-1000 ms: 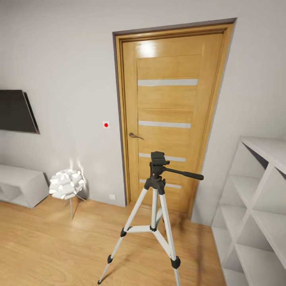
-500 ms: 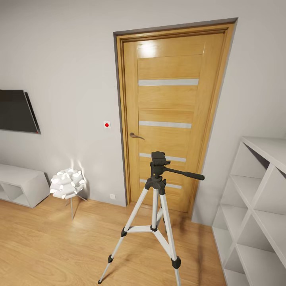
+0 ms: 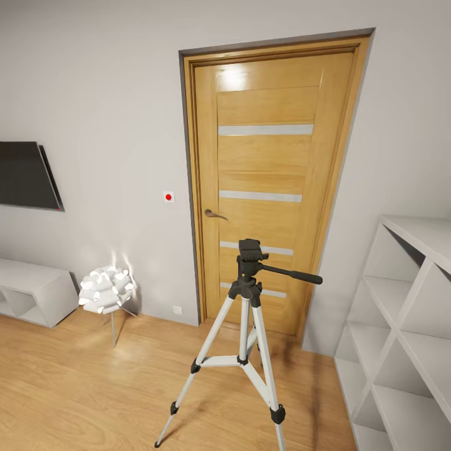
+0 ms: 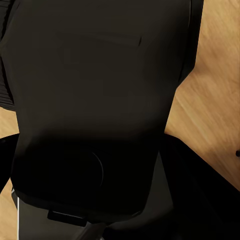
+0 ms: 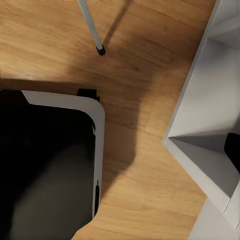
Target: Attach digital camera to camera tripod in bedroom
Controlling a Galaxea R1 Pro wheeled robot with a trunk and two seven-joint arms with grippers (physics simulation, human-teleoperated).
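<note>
The camera tripod [image 3: 245, 341] is standing on the wood floor [image 3: 81, 388] in front of the oak door [image 3: 269, 181], with its three pale legs spread out. Its black head is sitting bare on top, and the long black bar is sticking out toward the white shelf [image 3: 401, 326]. Nothing is sitting on the head, so the main job is not done yet. The digital camera has to be found and brought over, then fixed on top.

The head view is showing the whole room corner: the tripod, the door, a dark screen [image 3: 25, 175] on the wall, a low white cabinet [image 3: 31, 291] and a puffy white lamp [image 3: 105, 289] beside it.

The right wrist view is looking down at the floor, where one tripod foot [image 5: 100, 49] is resting near the shelf's edge. The left wrist view is showing a big dark robot part [image 4: 95, 110] over the floor.

I cannot tell if either gripper's fingers are apart or together.
</note>
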